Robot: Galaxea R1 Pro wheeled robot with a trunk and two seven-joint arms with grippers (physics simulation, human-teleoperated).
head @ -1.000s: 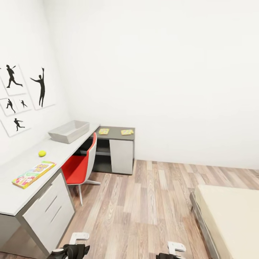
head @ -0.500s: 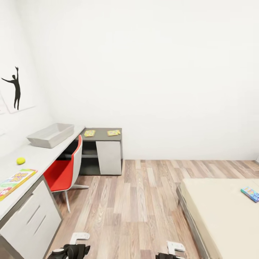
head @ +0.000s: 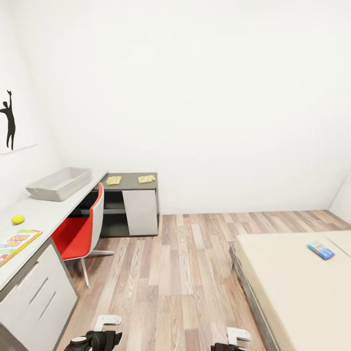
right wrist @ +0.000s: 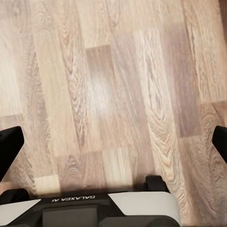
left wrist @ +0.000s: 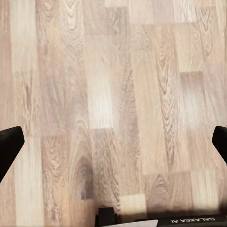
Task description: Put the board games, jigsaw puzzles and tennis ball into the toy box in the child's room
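The grey toy box (head: 58,184) stands on the long white desk (head: 44,209) at the left. Nearer on that desk lie the yellow-green tennis ball (head: 18,219) and a colourful board game (head: 12,243). Two jigsaw puzzles (head: 113,180) (head: 146,179) rest on the dark corner desk section. A blue board game (head: 321,250) lies on the beige bed (head: 292,287) at the right. My left gripper (left wrist: 113,146) and right gripper (right wrist: 113,144) both hang open over bare wooden floor, far from every toy.
A red chair (head: 78,229) is tucked under the desk between the drawers (head: 34,297) and the corner cabinet (head: 140,212). Wooden floor (head: 185,273) runs between desk and bed. A silhouette poster (head: 9,119) hangs on the left wall.
The whole head view has swung to the right: the smaller posters slid off the left edge, and the blue board game on the bed came into view. The grippers keep their pose.
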